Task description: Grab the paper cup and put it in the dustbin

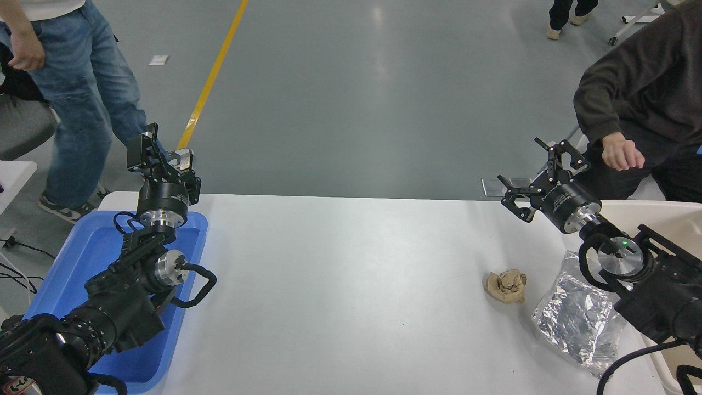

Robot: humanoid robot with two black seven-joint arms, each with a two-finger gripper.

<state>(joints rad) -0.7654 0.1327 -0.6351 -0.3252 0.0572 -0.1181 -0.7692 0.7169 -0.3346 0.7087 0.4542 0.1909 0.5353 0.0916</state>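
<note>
A glossy grey-green floor [356,82] fills the upper frame, reflecting overhead light, with a yellow line [214,77] running diagonally at upper left. A white table [340,285] spans the lower frame.

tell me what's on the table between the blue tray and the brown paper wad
Nothing: in the head view the white table is bare from the blue tray across to the brown paper wad.

The white table [340,285] looks smooth and matt. On it, near its right edge, a crumpled brown paper wad [506,286] — rough, dull — lies beside a crinkled silver foil bag [576,318], shiny. Over its left edge, a glossy blue plastic tray [82,258].
</note>
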